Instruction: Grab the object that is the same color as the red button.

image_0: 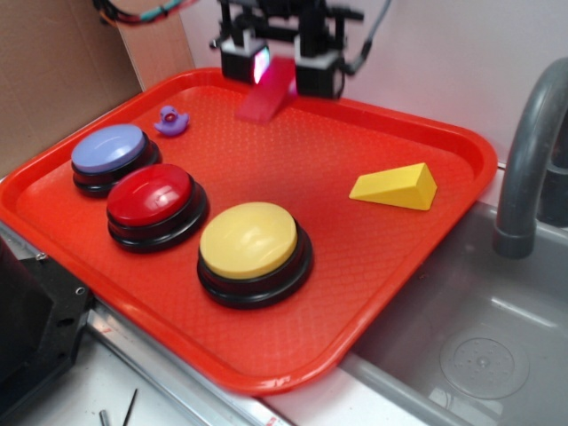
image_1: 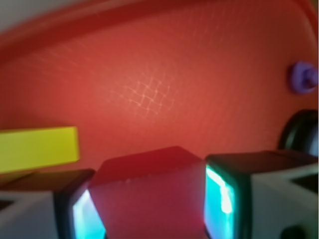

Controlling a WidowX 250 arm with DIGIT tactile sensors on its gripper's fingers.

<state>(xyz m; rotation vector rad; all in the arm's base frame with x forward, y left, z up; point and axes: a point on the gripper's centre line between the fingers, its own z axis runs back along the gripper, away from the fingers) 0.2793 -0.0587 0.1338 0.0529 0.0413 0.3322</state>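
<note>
The red wedge (image_0: 264, 99) sits tilted between my gripper's fingers at the back edge of the red tray (image_0: 266, 377); its low end points down toward the tray floor. My gripper (image_0: 277, 75) is shut on it. In the wrist view the wedge (image_1: 149, 184) fills the gap between the two glowing pads of the gripper (image_1: 149, 211) and touches both. The red button (image_0: 149, 193), a glossy dome on a black base, stands at the tray's front left, far from the gripper.
A blue-purple button (image_0: 108, 147) and a yellow button (image_0: 248, 240) flank the red one. A small purple duck (image_0: 171, 121) lies left of the gripper. A yellow wedge (image_0: 398, 187) lies at the right. A grey sink (image_0: 479, 346) and faucet (image_0: 524, 160) are beyond the tray.
</note>
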